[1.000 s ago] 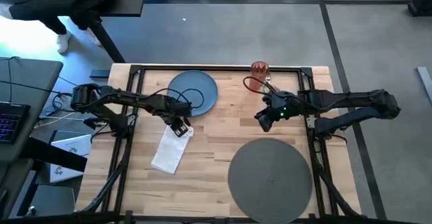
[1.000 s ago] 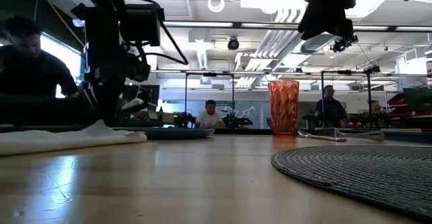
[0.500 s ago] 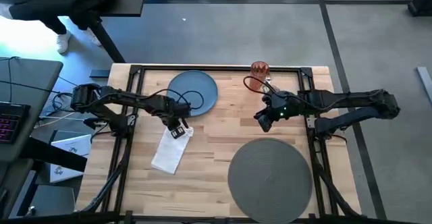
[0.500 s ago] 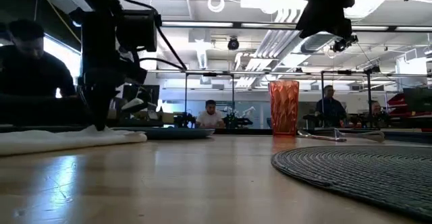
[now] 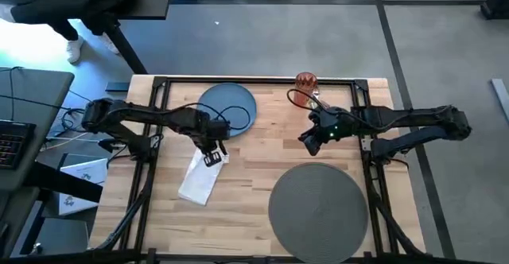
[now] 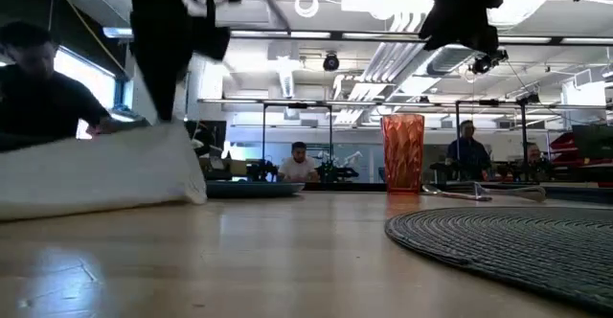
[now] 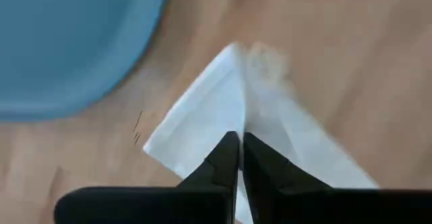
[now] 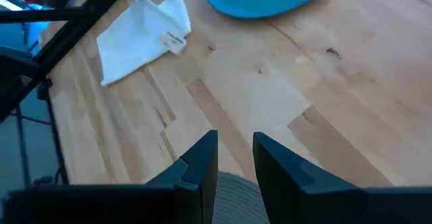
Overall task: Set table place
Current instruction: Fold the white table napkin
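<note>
A white napkin (image 5: 199,178) lies left of centre on the wooden table (image 5: 254,157). My left gripper (image 5: 211,157) is shut on its far end. In the low view the napkin (image 6: 105,170) slopes up toward the gripper. A blue plate (image 5: 229,107) sits just beyond it. An orange tumbler (image 5: 306,81) stands at the far edge, with silver cutlery (image 6: 479,193) beside it. A dark grey round mat (image 5: 318,203) lies at the near right. My right gripper (image 8: 235,150) hovers open above the table between tumbler and mat, holding nothing. My left gripper pinches a raised fold (image 7: 237,116) at the napkin's far end between its two fingers (image 7: 226,158). The fingers come from above, pointing down. That end is lifted off the wood, while the napkin's near end (image 5: 193,191) stays on the table.
A black rail frame (image 5: 254,79) runs along the table's edges. Bare wood (image 5: 254,176) lies between the napkin and the mat. A grey desk with a keyboard (image 5: 16,141) stands off the table's left side. People show in the room behind.
My left gripper has gone down onto the napkin's far end, taken hold and risen again. That end of the napkin is now lifted and bunched, and the near end has stayed on the table.
</note>
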`<state>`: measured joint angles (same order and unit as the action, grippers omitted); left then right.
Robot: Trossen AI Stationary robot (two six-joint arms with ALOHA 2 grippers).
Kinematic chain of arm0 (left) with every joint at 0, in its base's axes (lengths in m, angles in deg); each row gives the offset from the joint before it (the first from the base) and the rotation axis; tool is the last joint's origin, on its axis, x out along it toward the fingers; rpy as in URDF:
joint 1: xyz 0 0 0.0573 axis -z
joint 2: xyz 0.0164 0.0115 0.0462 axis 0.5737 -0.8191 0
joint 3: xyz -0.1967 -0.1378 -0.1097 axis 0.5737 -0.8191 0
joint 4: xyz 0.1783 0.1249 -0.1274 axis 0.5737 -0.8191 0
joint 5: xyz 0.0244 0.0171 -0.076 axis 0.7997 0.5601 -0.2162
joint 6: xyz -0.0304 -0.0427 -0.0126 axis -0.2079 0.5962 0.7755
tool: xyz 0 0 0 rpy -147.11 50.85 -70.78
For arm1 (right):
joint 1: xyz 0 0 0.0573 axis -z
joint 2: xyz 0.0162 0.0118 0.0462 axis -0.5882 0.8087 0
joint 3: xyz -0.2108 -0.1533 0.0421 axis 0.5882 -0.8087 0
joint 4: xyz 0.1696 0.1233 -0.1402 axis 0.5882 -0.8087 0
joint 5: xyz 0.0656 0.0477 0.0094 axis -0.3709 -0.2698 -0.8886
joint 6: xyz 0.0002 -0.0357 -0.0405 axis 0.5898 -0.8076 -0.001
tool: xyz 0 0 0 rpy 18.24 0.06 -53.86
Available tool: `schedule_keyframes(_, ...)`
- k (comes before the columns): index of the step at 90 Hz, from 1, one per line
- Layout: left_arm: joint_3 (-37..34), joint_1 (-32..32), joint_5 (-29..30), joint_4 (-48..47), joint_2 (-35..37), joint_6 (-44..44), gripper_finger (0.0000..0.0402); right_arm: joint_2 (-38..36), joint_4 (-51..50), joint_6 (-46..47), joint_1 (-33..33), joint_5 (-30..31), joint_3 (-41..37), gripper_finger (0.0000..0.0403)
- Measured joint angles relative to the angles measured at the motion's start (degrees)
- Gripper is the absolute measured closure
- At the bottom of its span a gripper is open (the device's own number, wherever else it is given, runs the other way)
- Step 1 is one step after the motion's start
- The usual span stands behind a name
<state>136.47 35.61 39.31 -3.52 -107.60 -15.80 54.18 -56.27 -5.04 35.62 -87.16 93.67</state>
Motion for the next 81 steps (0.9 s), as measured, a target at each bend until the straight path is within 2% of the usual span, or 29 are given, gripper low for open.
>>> schedule_keyframes(5, 3.3, 1.3, -2.3, 0.2, 1.1, -1.7, 0.0401, 0.0, 1.2, -0.5, 0.0, -0.8, 0.0, 0.0325)
schedule_keyframes(11, 6.9, 2.4, -8.1, 2.3, 2.3, -4.0, 0.0401, 0.0, 2.9, -0.7, 0.0, -1.8, 0.0, 0.0325)
schedule_keyframes(20, 12.7, 4.1, -13.8, 6.3, 3.7, -3.8, 0.0401, 0.0, 6.1, -2.0, 0.0, -2.4, 0.0, 0.0325)
schedule_keyframes(33, 22.4, 5.7, -12.5, 9.7, 5.0, -3.0, 0.0401, 0.0, 9.4, -3.4, 0.0, -2.3, 0.1, 0.0325)
schedule_keyframes(49, 33.5, 6.2, -9.8, 8.4, 5.3, -3.9, 0.0401, 0.0, 10.4, -4.9, 0.0, -2.1, 0.1, 0.0325)
schedule_keyframes(65, 30.2, 9.4, -2.2, -5.3, 3.6, -4.2, 0.0401, 0.0, 10.4, -6.0, 0.0, -1.2, 0.1, 0.0325)
schedule_keyframes(81, 24.3, 14.1, -1.6, -6.5, -0.2, -2.4, 0.0401, 0.0, 10.2, -8.6, 0.0, -1.0, 0.1, 0.0325)
